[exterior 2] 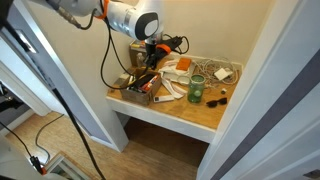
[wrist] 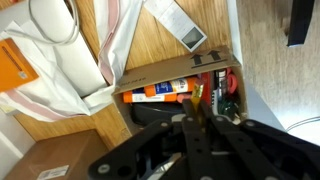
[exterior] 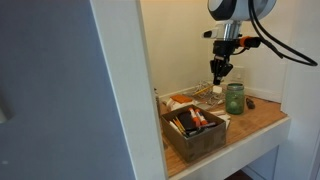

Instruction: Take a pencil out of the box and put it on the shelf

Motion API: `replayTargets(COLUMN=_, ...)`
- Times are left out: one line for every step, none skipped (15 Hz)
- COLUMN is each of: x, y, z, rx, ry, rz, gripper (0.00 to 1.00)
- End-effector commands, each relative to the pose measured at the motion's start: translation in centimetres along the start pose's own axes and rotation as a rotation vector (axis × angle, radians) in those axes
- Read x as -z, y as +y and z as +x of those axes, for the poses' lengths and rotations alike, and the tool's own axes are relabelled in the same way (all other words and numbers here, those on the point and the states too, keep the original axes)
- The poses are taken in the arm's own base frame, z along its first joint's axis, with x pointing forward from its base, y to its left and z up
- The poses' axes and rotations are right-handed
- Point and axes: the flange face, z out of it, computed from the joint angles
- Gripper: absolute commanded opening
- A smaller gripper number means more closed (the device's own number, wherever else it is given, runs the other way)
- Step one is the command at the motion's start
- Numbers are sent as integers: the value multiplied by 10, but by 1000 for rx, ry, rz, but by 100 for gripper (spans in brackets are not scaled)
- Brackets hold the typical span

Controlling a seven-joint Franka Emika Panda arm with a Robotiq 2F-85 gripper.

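Observation:
The dark brown box [exterior: 200, 141] stands at the front of the wooden shelf [exterior: 258, 121] and holds orange, red and black sticks. It shows in both exterior views [exterior 2: 137, 89]. In the wrist view the box [wrist: 160, 69] lies just beyond my fingertips, with an orange-and-white stick [wrist: 160, 93] inside. My gripper [wrist: 197, 104] is shut on a thin yellow pencil [wrist: 197, 93], held over the box. In the exterior views the gripper [exterior: 221, 70] [exterior 2: 150, 64] hangs above the shelf [exterior 2: 190, 113].
A green glass jar [exterior: 234, 97] [exterior 2: 196, 90] stands mid-shelf. A tangle of white cables [exterior: 205, 92] [exterior 2: 216, 70] sits behind it. White papers and bags [wrist: 60, 50] [exterior 2: 172, 82] lie beside the box. Small dark objects [exterior 2: 218, 97] lie near the jar. White alcove walls enclose the shelf.

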Motion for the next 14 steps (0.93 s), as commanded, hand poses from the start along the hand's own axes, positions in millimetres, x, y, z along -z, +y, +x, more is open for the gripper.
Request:
replayTargets(x=8, y=10, z=-15, rx=-191, ry=41, rz=-43, gripper=2)
replayTargets(x=9, y=12, z=-18, rx=-241, ry=44, rz=-61, gripper=2)
replayTargets(x=10, y=12, z=-18, rx=-288, ry=55, rz=-81, gripper=2)
replayTargets(x=11, y=10, z=-15, rx=-308, ry=86, rz=-95, gripper=2)
replayTargets(x=9, y=11, z=-18, rx=-242, ry=39, rz=-70, gripper=8)
replayTargets(x=10, y=12, z=-17, rx=-264, ry=54, rz=-80, gripper=8)
replayTargets(x=10, y=12, z=-16, rx=-276, ry=60, rz=-83, gripper=8)
replayTargets(x=10, y=12, z=-16, rx=-282, ry=63, rz=-84, gripper=8)
replayTargets(x=9, y=12, z=-16, rx=-286, ry=64, rz=-83, gripper=8)
replayTargets(x=9, y=12, z=-16, rx=-287, ry=64, rz=-83, gripper=8)
replayTargets(x=9, y=12, z=-16, rx=-288, ry=65, rz=-83, gripper=2)
replayTargets(x=7, y=18, z=-14, rx=-323, ry=55, rz=-112, gripper=2)
replayTargets(x=5, y=25, z=-15, rx=-377, ry=52, rz=-148, gripper=2)
replayTargets(x=3, y=27, z=-17, rx=-402, ry=41, rz=-160, gripper=2)
